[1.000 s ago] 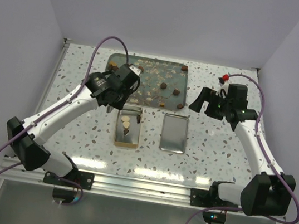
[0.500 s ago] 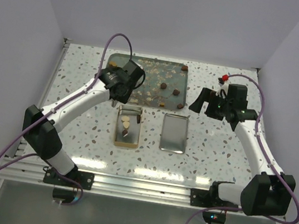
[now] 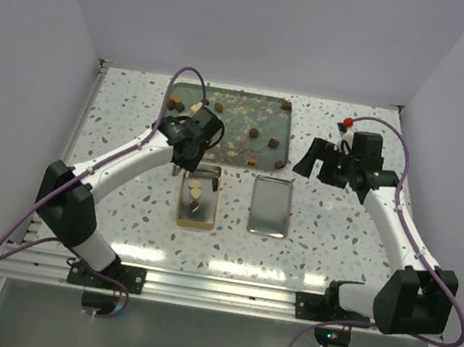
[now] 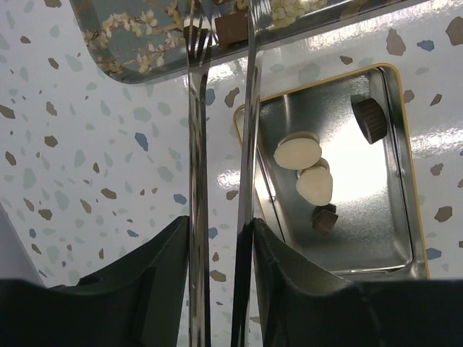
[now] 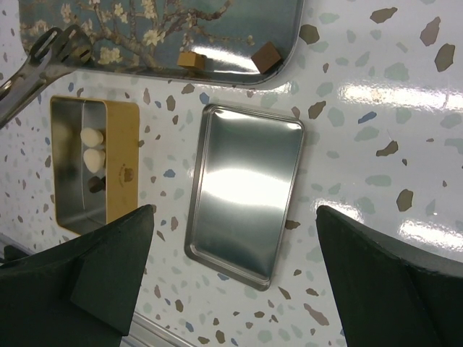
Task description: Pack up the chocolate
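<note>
While the left gripper presses its two fingers on the arms of the metal tongs and so holds them, the tips of the tongs reach the rim of the flowered tray at the top of the left wrist frame. A square brown chocolate shows between the tips; whether it is pinched I cannot tell. In the right half of that frame the gold tin contains two cream pieces and two dark pieces. Other chocolate pieces lie spread on the tray, in the upper middle of the top view. The right gripper stands wide and holds nothing, to the right of the tray. The silver lid lies just right of the tin.
</note>
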`<state>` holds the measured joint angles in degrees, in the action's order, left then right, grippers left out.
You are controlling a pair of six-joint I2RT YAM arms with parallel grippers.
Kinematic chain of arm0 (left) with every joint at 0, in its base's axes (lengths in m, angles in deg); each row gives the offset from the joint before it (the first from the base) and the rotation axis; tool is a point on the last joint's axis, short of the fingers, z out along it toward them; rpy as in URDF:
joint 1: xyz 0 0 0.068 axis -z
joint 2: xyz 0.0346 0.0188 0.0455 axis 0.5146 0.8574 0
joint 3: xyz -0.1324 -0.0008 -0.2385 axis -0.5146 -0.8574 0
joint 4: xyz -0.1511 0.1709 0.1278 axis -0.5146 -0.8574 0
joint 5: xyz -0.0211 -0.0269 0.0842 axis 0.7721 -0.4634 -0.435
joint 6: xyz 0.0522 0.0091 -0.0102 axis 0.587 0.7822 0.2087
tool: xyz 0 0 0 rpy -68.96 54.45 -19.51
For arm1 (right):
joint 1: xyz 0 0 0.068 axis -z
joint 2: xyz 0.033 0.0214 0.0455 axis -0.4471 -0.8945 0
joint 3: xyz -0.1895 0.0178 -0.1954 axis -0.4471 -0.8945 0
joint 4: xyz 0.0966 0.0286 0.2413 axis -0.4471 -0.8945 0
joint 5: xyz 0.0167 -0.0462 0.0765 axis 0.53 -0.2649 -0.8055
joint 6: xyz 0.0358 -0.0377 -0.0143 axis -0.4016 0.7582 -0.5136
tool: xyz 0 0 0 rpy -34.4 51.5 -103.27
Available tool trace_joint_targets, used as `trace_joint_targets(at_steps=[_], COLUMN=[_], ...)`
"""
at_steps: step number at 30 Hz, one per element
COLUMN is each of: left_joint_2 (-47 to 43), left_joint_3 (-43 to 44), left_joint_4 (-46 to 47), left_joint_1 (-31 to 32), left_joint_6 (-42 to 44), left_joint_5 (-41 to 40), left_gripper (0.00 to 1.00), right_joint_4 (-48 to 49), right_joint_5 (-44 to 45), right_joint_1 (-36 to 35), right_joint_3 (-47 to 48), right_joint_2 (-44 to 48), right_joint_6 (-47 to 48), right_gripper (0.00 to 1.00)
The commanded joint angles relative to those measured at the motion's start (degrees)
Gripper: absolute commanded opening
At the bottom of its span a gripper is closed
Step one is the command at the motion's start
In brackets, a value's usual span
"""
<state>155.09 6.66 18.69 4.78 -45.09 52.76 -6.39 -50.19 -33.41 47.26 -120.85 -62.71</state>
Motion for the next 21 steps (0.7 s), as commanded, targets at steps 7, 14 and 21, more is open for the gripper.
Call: trace_joint_targets(at_steps=[7, 14, 21], left_joint_2=[0.8, 0.7, 0.6], left_joint_3=[-0.6, -0.7, -0.8], left_joint_4=[4.5, 3.4, 1.7], left_joint_1=[-0.3, -0.2, -0.2], left_joint_6=[1.1, 1.4, 1.6], left_joint_5=[0.1, -1.4, -1.6], left_gripper=[0.44, 0.41, 0.40], right_joint_4=[-0.6, -0.9, -1.1], right_joint_5=[0.4, 0.4, 0.2], right_joint_1=[-0.2, -0.2, -0.2], right_joint_3=[0.5, 0.7, 0.8], right_joint_2=[1.1, 0.9, 0.9], right_joint_6=[0.8, 1.0, 0.9], right_gripper=[0.98, 0.98, 0.98])
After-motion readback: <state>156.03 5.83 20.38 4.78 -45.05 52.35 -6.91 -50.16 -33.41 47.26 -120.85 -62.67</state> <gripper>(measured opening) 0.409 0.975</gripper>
